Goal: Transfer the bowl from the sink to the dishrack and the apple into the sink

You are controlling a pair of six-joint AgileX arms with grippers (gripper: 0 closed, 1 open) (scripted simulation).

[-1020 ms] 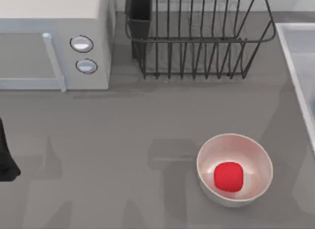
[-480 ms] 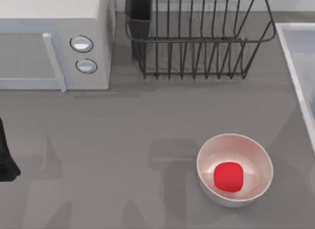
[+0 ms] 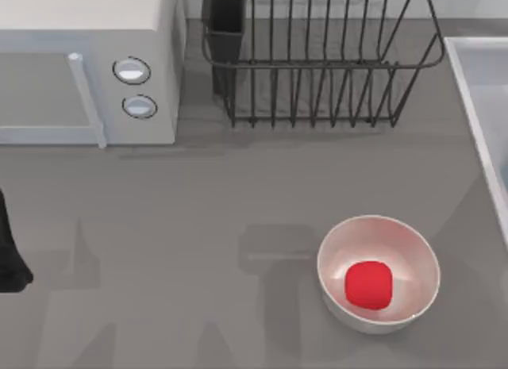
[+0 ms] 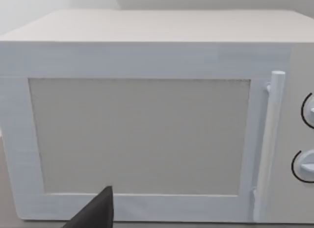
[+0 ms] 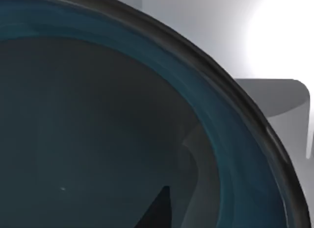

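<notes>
The teal-blue bowl is very close in the right wrist view, its dark inside taking most of the picture. A dark part of my right gripper reaches down into it. The pale sink lies just behind the bowl's rim. From above, the sink runs along the table's right edge. The red apple rests inside a glossy white bowl at the front right. The dark wire dishrack stands at the back centre. My left arm is parked at the left edge.
A white microwave with two round knobs stands at the back left, and its door faces the left wrist camera. A black utensil cup sits at the dishrack's left corner. Bare grey tabletop spreads across the middle.
</notes>
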